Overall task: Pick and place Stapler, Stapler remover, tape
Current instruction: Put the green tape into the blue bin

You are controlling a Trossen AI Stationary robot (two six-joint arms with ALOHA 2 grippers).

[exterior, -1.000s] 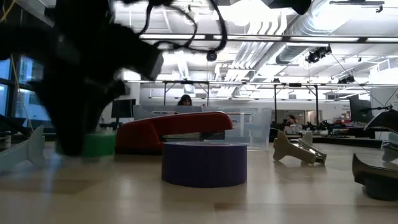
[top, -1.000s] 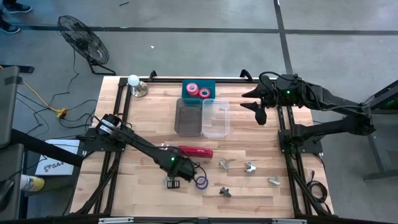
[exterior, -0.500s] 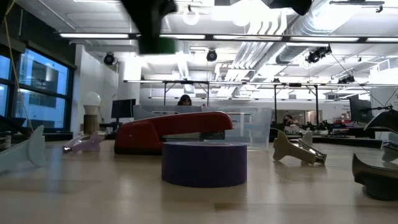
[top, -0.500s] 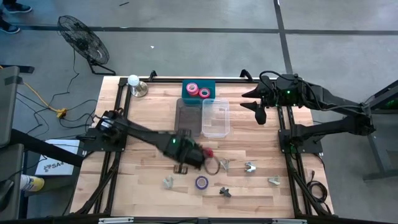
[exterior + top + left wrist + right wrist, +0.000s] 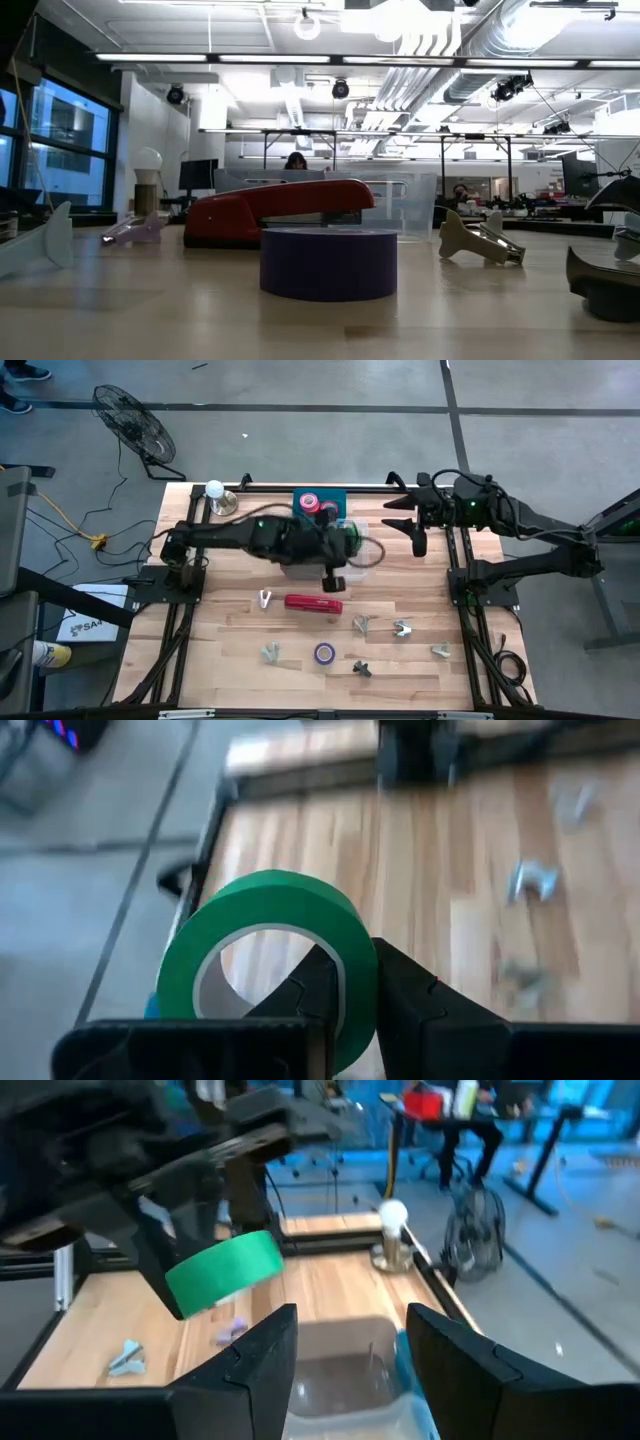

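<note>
The left hand (image 5: 345, 538) is stretched out over the far middle of the wooden bench (image 5: 230, 560), above the clear bin (image 5: 352, 565), and it pinches a green tape roll (image 5: 268, 955) by the wall of the ring, one finger inside the pale core and one outside. From the right wrist view the same green roll (image 5: 224, 1268) hangs tilted in the air above the bins, clear of the bench surface. The right hand (image 5: 417, 544) waits at the far right edge of the bench, its fingers (image 5: 258, 1355) spread apart with nothing between them. The red stapler (image 5: 313, 603) lies flat near the middle of the bench, nearer the front than the bins, and in the low view it sits just behind the purple tape roll (image 5: 328, 262). That purple roll (image 5: 323, 653) rests flat toward the front edge, apart from the stapler. Two pink tape rolls (image 5: 318, 506) lie in the teal tray (image 5: 337, 496) at the far side, next to a smoky grey bin (image 5: 296, 563) that stands beside the clear one. Several small metal staple removers (image 5: 400, 628) are scattered over the front right part of the bench, and another (image 5: 265, 598) lies to the left of the stapler. A white bulb on a round base (image 5: 217, 495) stands at the far left corner.
</note>
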